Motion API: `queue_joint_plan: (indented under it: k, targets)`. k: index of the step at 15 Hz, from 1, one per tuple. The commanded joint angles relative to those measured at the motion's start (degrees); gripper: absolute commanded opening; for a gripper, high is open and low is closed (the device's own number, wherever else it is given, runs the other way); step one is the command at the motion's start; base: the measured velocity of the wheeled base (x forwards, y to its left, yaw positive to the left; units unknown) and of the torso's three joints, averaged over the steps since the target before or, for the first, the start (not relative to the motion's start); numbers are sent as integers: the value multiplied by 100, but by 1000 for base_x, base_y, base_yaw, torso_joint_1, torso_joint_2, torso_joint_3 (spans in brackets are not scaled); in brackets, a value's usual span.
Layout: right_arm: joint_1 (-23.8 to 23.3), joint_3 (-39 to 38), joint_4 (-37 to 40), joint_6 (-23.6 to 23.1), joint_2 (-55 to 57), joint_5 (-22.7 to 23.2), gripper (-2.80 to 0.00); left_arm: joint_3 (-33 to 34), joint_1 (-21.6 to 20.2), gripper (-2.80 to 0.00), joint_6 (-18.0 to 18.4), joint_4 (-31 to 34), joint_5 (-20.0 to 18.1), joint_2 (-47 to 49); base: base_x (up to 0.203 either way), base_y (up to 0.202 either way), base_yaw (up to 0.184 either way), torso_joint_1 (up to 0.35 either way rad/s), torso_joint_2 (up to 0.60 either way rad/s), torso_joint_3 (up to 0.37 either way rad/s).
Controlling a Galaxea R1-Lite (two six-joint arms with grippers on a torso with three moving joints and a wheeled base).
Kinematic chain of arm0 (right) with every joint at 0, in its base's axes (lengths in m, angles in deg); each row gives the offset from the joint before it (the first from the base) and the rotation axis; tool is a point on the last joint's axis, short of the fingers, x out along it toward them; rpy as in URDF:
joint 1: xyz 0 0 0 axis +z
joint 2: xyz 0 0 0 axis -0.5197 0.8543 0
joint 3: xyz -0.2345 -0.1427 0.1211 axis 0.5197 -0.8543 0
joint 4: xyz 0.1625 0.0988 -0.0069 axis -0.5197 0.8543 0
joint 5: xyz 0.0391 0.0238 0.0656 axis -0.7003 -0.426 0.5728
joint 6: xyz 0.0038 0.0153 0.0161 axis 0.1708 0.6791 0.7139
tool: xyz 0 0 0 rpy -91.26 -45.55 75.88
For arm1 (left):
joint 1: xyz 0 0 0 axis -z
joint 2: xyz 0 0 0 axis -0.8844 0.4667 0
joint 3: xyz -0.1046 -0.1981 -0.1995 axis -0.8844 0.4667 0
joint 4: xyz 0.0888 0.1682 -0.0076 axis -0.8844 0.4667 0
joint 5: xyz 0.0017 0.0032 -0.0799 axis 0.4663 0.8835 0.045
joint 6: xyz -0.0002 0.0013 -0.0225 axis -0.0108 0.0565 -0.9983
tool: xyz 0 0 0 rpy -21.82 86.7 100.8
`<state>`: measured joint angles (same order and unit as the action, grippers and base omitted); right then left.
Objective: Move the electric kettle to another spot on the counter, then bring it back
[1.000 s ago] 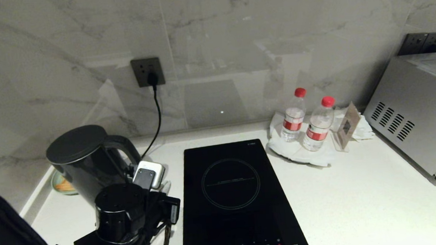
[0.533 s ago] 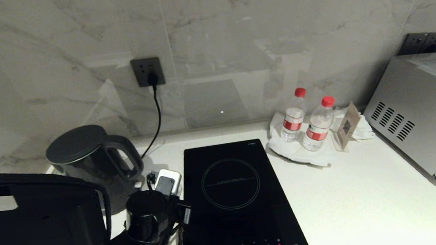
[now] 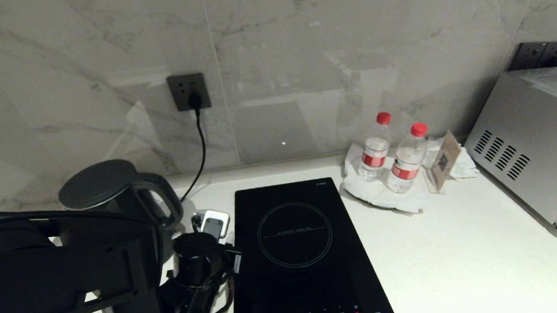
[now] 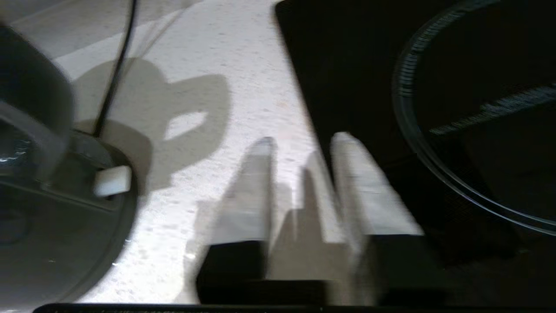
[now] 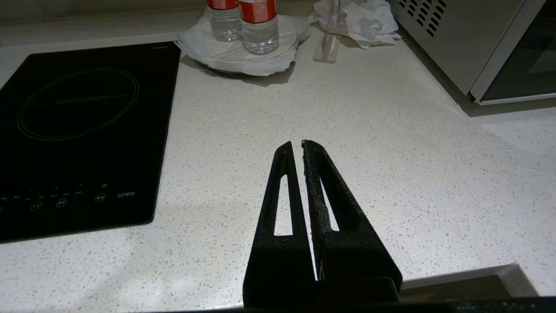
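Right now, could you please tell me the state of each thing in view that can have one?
electric kettle: upright, lid shut, not held.
left gripper: fingers slightly apart, empty, over the counter beside the kettle.
right gripper: shut, empty, over the counter.
plug: in the wall socket.
water bottles: upright, red caps on.
induction hob: nothing on it.

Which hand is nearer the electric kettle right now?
Left. The left hand is beside the electric kettle, between it and the hob; the right hand hovers over bare counter beyond the hob.
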<state>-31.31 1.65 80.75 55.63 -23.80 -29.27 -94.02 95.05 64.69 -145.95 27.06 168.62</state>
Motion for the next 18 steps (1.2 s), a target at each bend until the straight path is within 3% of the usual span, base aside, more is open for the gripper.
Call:
queue_joint_plan:
  k: [1, 18]
  targets:
    - [0, 0, 2, -2, 0, 1, -280, -40, -186, 0, 2, -60, -10, 59, 0, 0, 0, 0, 0, 0]
    - [0, 0, 2, -2, 0, 1, -280, -346, -822, 0, -16, -257, -37, 623, 0, 0, 0, 0, 0, 0]
